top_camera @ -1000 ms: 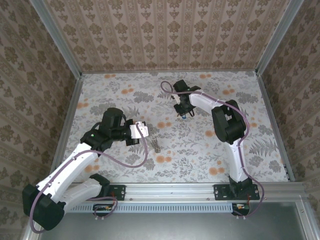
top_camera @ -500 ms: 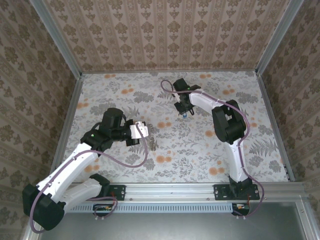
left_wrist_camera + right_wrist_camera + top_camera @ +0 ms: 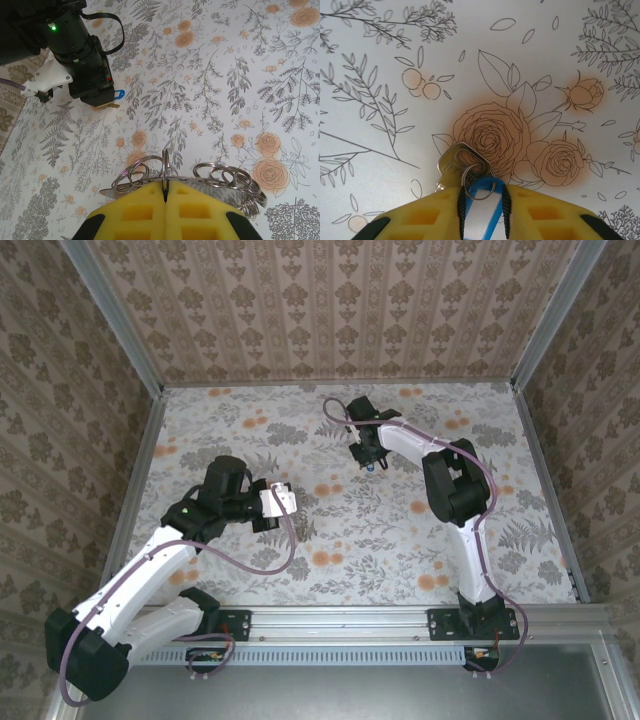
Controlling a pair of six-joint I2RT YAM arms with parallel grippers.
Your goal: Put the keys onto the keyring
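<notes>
Blue-tagged keys (image 3: pixel 479 217) between opening right fingers (image 3: pixel 420 217); left fingers (image 3: pixel 132 212) clenched on keyring (image 3: pixel 165 162), standing edge-on.

Top camera overlooks the whole table (image 3: pixel 400 530); wrist cameras face it closely, the left's also catching the right gripper (image 3: pixel 106 101).

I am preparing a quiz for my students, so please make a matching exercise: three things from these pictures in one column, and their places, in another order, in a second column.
1 keyring
2 blue tag
3 metal key

A between the right gripper's pads
B partly over a large orange rose print
C clamped in the shut left gripper

Pairs: 1-C, 2-A, 3-B.
</notes>
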